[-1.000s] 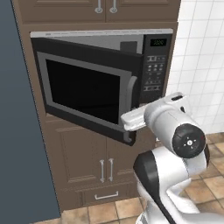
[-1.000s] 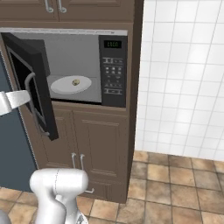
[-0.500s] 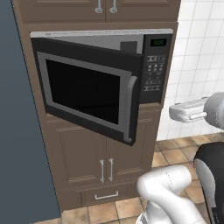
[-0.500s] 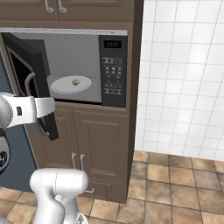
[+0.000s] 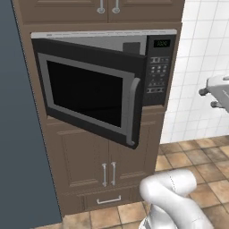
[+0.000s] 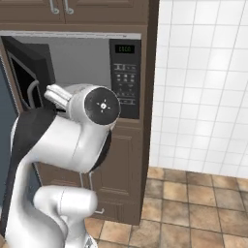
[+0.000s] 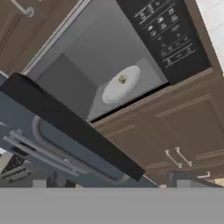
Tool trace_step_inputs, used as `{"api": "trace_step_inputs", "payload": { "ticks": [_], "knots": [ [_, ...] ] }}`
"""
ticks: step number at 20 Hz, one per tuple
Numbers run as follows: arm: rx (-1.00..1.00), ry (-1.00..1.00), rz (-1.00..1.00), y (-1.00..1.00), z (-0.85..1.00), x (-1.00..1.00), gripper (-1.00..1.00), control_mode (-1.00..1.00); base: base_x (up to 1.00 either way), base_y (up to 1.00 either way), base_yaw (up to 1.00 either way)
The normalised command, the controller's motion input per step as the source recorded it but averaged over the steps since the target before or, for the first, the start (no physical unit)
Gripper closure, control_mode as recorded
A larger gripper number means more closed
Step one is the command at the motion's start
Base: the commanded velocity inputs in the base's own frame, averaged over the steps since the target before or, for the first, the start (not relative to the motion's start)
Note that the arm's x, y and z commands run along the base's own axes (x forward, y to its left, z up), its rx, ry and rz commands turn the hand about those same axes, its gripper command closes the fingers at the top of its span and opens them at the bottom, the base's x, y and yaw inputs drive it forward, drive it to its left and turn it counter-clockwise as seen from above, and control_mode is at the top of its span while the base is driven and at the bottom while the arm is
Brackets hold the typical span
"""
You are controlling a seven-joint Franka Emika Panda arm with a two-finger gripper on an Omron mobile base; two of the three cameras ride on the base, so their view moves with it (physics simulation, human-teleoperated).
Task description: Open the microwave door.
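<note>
We see the microwave door (image 5: 89, 91) in the centre-left of the left base view, swung partly outward from its left edge, its curved grey handle (image 5: 133, 109) at the free right side. In the hand view the door (image 7: 70, 127) runs as a dark band from middle left to lower centre, and behind it the open cavity holds a white plate (image 7: 121, 83) near the middle of the frame. The keypad panel (image 5: 156, 67) with its green display sits right of the opening. Brown cabinet doors (image 5: 103, 165) lie below it. At the right edge of the left base view we see part of our hand (image 5: 210, 97), apart from the door; we cannot tell how wide it stands.
</note>
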Motion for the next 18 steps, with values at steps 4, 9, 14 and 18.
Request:
{"api": "trace_step_inputs", "payload": {
  "ticks": [4, 9, 14, 18],
  "knots": [
    [0.78, 0.31, 0.15, -0.11, -0.42, 0.22, -1.00, -1.00, 0.00, 0.00, 0.00],
    [0.66, 0.02, 0.06, 0.17, -0.61, 0.39, -1.00, -1.00, 0.00, 0.00, 0.00],
    [0.29, 0.02, 0.08, 0.60, -0.10, 0.90, -1.00, -1.00, 0.00, 0.00, 0.00],
    [0.08, 0.18, 0.18, 0.47, 0.08, 0.92, -1.00, -1.00, 0.00, 0.00, 0.00]
  ]
}}
